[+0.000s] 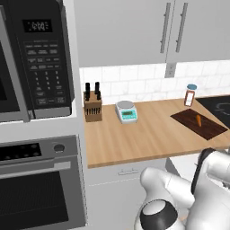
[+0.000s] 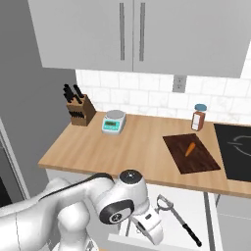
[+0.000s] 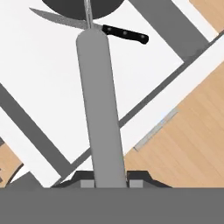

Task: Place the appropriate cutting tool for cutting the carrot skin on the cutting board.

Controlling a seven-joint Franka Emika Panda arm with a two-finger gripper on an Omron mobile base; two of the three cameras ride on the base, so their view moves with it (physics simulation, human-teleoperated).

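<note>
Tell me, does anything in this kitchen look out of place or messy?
Nothing is spilled or broken. The one oddity is the drawer below the counter, standing open with a knife lying slantwise inside. The carrot sits neatly on the cutting board.

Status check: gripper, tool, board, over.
Gripper shut on grey handle, low over the open drawer. Knife lies in drawer. Cutting board holds only the carrot. Nothing blocking the counter route.
</note>
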